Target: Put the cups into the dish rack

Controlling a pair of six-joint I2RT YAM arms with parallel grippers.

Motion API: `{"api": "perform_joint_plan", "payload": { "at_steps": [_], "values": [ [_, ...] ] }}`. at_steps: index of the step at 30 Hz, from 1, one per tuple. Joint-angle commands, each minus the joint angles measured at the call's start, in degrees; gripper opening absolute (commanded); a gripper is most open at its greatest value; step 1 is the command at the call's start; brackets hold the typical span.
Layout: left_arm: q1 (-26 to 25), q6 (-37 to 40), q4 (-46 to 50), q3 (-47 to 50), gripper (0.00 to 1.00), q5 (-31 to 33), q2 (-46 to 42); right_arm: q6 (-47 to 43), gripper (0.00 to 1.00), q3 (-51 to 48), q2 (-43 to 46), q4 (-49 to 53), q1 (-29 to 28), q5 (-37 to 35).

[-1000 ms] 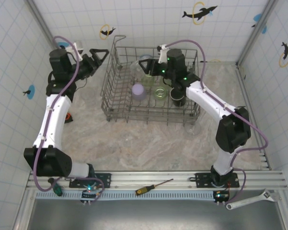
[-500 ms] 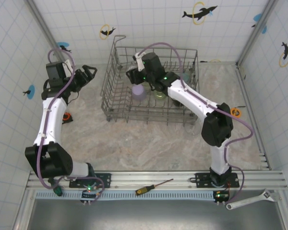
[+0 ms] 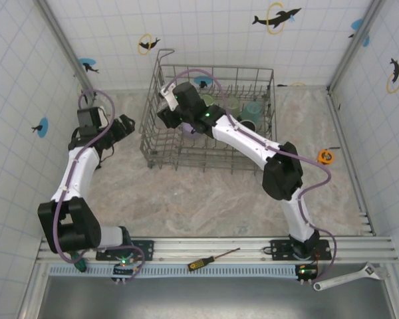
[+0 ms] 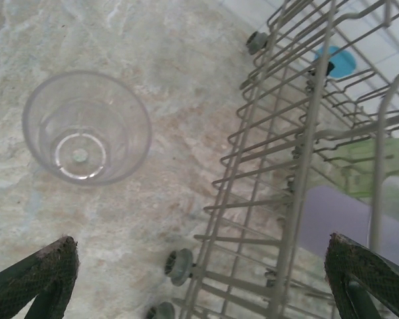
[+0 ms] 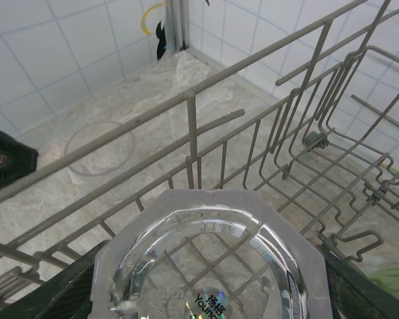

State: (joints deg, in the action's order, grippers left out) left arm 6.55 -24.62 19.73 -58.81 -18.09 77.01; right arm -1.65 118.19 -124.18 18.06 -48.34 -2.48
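Firstly, the overhead view places the rack at the back of the counter. The right end effector is inside the rack's left end. The left end effector hangs just outside the rack's left wall.

Rack contents seen from overhead:
- A lavender cup sits in the left half, partly under the right arm.
- Pale green cups and a teal cup sit toward the back right.
- A black mug sits just in front of the teal cup.

The right wrist view supplies what the arm hides from above. The right end effector is pinching a faceted cup. This cup is clear and its base faces the camera. It is held over the rack's wires, close to the left wall. Whether it touches the tines cannot be told.

The left wrist view shows the left end effector spread wide with nothing between its fingers. A clear cup stands upright, mouth up, on the counter just left of the rack and apart from its wall. Lavender and green cups show through the wires on the rack side.
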Motion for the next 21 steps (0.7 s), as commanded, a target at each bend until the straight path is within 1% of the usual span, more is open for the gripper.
{"api": "perform_joint_plan", "payload": {
  "at_steps": [1, 7, 12, 21],
  "values": [
    [0.3, 2.2, -3.4, 4.0, 0.98, 2.8, -1.9, -2.4, 0.33, 4.5, -2.8, 1.6, -0.3, 0.7],
    [0.3, 4.2, -3.2, 5.5, 0.98, 4.1, -1.7, -3.5, 0.33, 4.9, -4.8, 1.6, -0.9, 2.8],
    [0.3, 4.9, -3.9, 7.1, 0.98, 5.2, -2.3, -4.0, 0.32, 4.9, -5.5, 3.7, -1.8, 4.7],
    [0.3, 5.2, -4.1, 8.0, 0.98, 5.2, -2.6, -4.2, 0.31, 4.1, -6.2, 6.4, -3.6, 7.0]
  ]
}}
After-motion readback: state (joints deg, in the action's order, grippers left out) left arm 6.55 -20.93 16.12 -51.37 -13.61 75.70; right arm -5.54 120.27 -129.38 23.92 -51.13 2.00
